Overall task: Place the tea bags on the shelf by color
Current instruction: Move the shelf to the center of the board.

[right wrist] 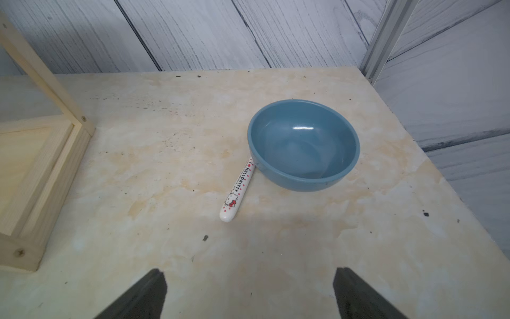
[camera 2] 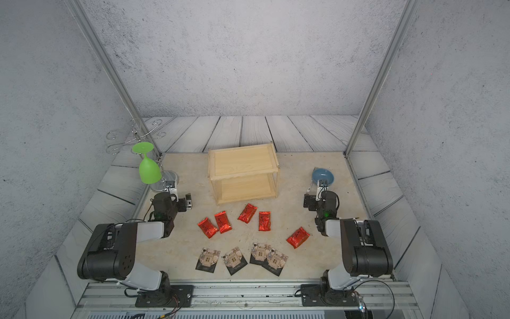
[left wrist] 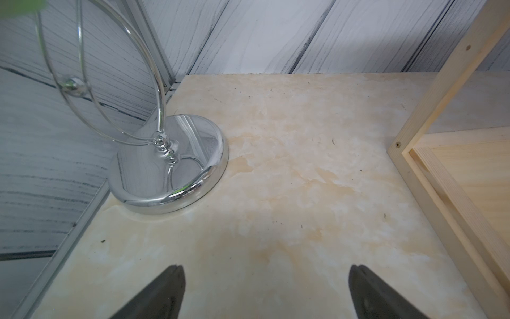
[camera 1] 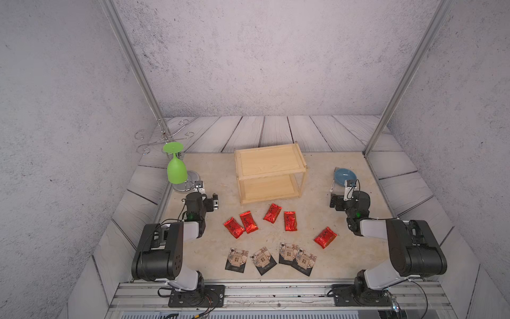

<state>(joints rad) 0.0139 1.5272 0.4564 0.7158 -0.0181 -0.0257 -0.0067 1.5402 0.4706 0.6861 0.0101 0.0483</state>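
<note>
In both top views red sachets and black packets lie loose before the bare shelf; the left wrist view shows the left gripper open and empty, the right wrist view the right gripper likewise, so a low pinch on an outlying sachet looks wisest.

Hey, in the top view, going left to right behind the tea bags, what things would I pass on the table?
First the green glass hanging upside down, then the wooden shelf, then the blue bowl.
</note>
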